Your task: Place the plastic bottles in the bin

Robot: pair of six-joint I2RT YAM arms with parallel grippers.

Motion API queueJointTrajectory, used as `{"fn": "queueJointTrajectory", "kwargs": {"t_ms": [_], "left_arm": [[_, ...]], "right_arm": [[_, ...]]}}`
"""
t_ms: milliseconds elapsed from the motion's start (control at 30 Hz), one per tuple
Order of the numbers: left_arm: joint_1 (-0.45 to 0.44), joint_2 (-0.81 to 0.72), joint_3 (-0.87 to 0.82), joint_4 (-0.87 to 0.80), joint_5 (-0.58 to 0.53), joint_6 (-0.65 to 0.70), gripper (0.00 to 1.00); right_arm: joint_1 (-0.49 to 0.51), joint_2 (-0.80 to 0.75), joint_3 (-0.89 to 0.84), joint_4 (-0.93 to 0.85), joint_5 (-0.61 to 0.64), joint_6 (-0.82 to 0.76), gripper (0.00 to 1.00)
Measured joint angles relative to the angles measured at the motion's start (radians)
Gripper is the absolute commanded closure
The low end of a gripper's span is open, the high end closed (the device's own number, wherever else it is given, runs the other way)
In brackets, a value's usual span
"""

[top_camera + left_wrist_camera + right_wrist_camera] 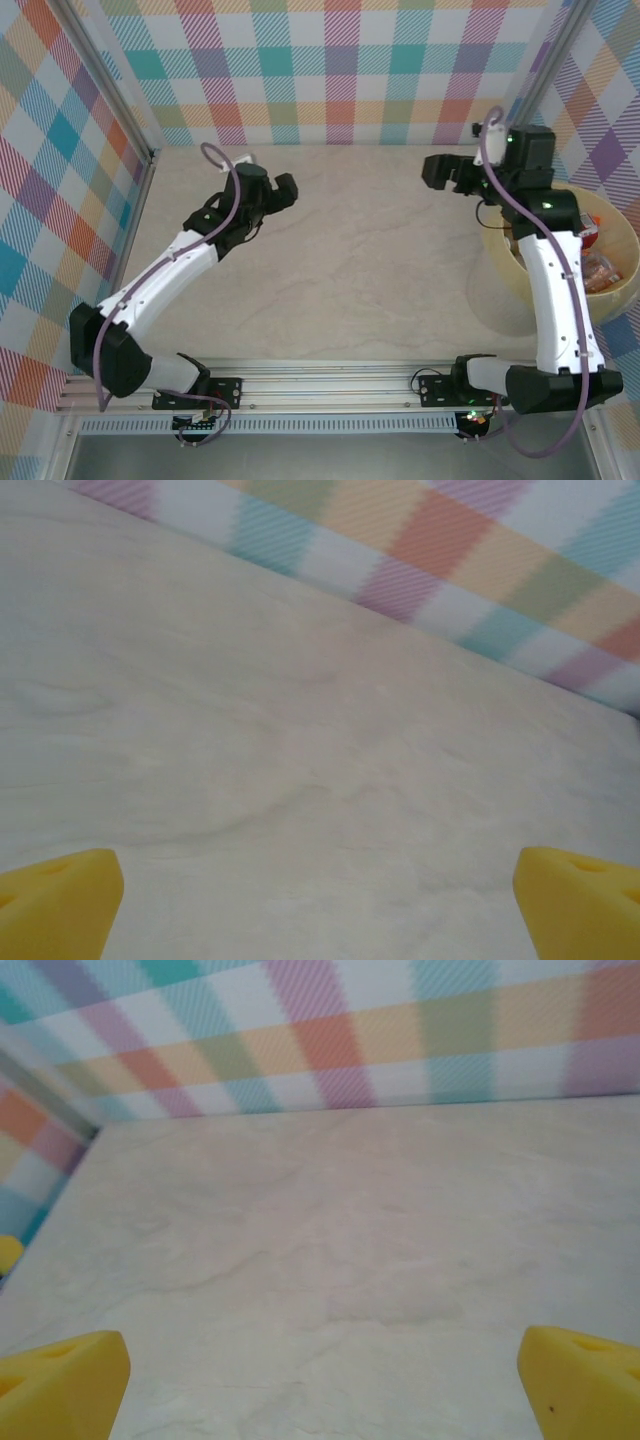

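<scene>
Nearest the camera in the overhead view, a metal rail (pixel 330 385) runs along the table edge and carries both arm bases. The left arm (pixel 160 275) reaches up and to the right over the pale marbled table (pixel 360 270). The right arm (pixel 560 300) rises almost straight away from its base. The bin (pixel 503 268), a pale-yellow tub, sits at the right edge of the table, and the right arm crosses over it and hides part of it. The plastic bottles (pixel 600 272) with red and orange labels lie inside the bin, to the right of that arm; their number cannot be told. Further out, the left gripper (pixel 285 190) is over bare table left of centre. Its yellow fingers (pixel 60 905) are spread wide in the left wrist view, with nothing between them. The right gripper (pixel 440 170) is higher than the left one, well apart from it and pointing left. Its fingers (pixel 65 1385) are likewise spread wide and hold nothing. At the far side stands a checked wall (pixel 340 70).
</scene>
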Motion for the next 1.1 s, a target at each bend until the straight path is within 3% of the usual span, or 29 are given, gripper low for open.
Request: {"fn": "queueJointTrajectory", "kwargs": {"t_ms": [267, 400, 533, 700, 833, 1100], "left_arm": [[0.065, -0.129, -0.121, -0.151, -0.342, -0.021, 0.00], [0.128, -0.162, -0.206, -0.162, -0.477, -0.003, 0.00], [0.206, -0.158, -0.288, -0.108, -0.532, 0.043, 0.00], [0.306, -0.052, -0.346, 0.026, -0.486, 0.140, 0.00], [0.365, 0.081, -0.373, 0.172, -0.365, 0.233, 0.00], [0.394, 0.183, -0.502, 0.519, -0.130, 0.421, 0.00]], "right_arm": [[0.099, 0.065, -0.263, 0.295, -0.098, -0.028, 0.00], [0.100, 0.122, -0.399, 0.396, -0.030, -0.064, 0.00], [0.100, 0.196, -0.497, 0.465, 0.056, -0.115, 0.00], [0.092, 0.251, -0.552, 0.544, 0.109, -0.145, 0.00], [0.067, 0.300, -0.553, 0.599, 0.127, -0.148, 0.00], [0.007, 0.323, -0.612, 0.662, 0.173, -0.148, 0.00]]}}
